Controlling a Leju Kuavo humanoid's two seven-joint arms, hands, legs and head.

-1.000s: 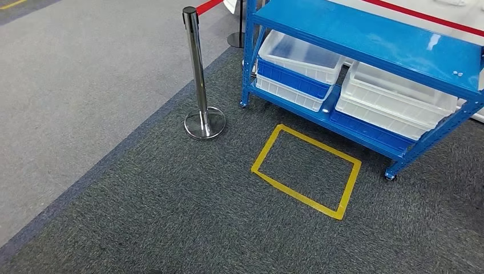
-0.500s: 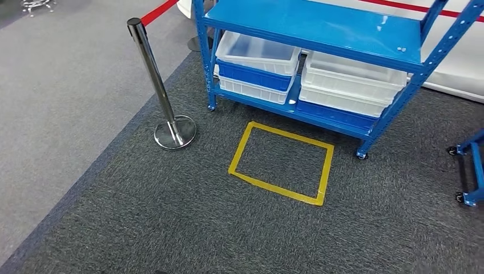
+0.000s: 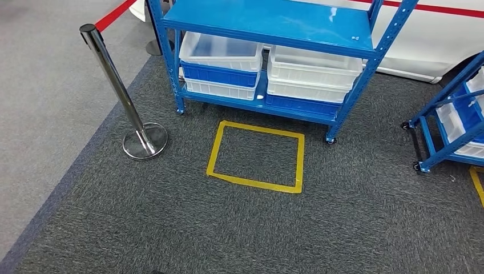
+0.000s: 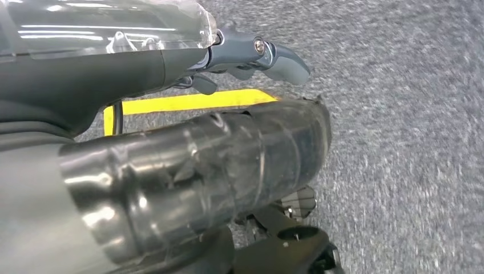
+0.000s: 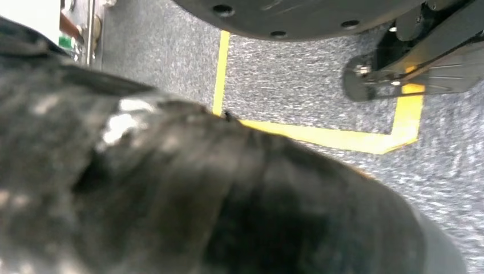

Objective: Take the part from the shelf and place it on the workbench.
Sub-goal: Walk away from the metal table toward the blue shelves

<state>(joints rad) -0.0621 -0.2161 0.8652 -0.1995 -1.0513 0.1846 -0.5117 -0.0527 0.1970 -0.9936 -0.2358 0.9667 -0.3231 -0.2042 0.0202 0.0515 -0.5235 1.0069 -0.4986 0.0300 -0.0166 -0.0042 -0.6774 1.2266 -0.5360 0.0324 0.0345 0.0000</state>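
Left hand (image 4: pixel 251 57) hangs over the carpet (image 3: pixel 171 228) with fingers loosely apart, holding nothing. Can't tell the right hand's state, it's a dark blur. Blue shelf (image 3: pixel 268 23) sits just behind the yellow tape square (image 3: pixel 255 182).

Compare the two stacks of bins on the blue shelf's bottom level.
The left stack has a white bin on top, a blue bin in the middle and a white bin below; the right stack has two white bins above a blue one at the bottom. The left stack's top bin sits slightly askew. Both rest on the blue shelf's bottom level.
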